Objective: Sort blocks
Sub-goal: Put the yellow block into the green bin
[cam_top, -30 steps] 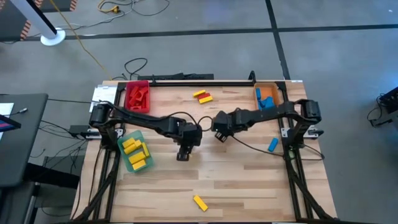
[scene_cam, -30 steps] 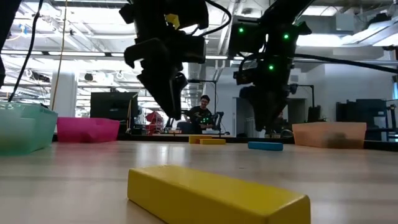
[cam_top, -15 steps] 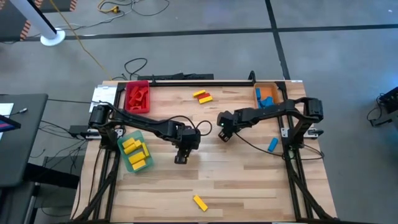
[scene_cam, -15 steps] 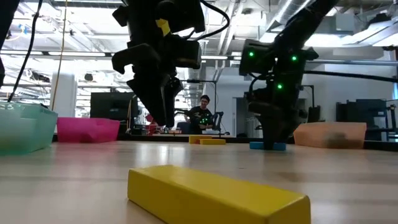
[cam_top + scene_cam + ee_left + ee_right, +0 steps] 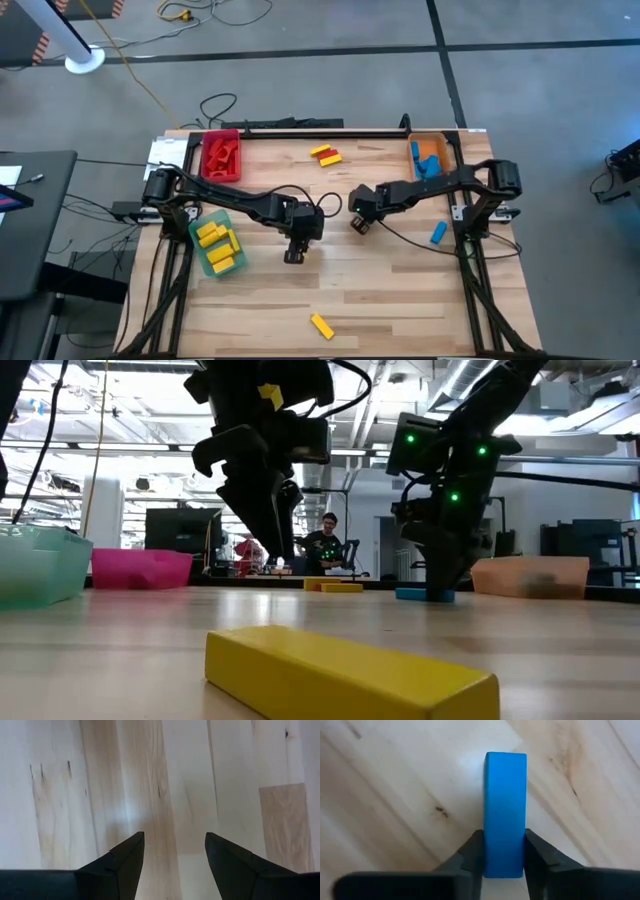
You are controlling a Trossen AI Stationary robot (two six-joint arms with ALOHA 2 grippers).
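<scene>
Your left gripper point(image 5: 292, 257) hangs over bare counter point(image 5: 390, 280), jaws apart and empty. Your right gripper point(image 5: 504, 851) has its jaws pressed on both long sides of a blue block point(image 5: 505, 815) lying flat mid-counter. The block looks rigid, light and smooth, so I think it can slip; hold it near the middle, not the end.

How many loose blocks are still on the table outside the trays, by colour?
Yellow blocks: 3, one alone, two together between the far trays
Blue blocks: 2, one lying by the right arm's base, one in the right claw
Red blocks: 1
Total: 6
</scene>
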